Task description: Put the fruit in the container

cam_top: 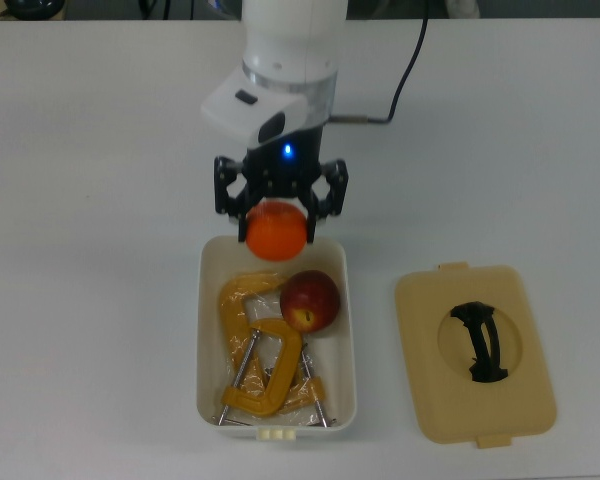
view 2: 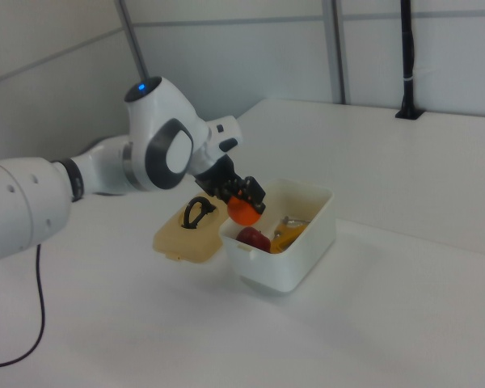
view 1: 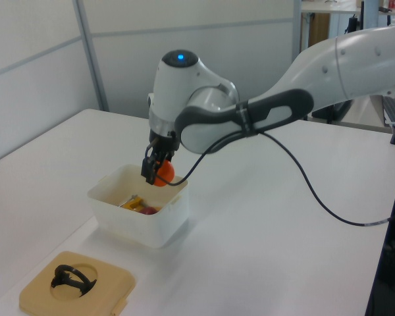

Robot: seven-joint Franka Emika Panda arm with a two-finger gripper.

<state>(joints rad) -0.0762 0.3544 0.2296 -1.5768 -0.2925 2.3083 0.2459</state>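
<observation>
The arm comes into the top view from twelve o'clock, its white wrist pointing straight down with a small blue light lit on the wrist. The gripper [cam_top: 278, 212] hangs below it, black fingers [cam_top: 227, 190] spread at nine and three o'clock, closed against a round load. In the left view the forearm slopes down from two o'clock to the gripper [view 1: 157, 170].

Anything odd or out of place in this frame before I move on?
Yes: yellow clamps lie in the white tub beside the apple, odd company for fruit. The gripper holds the orange over the tub's end.
</observation>
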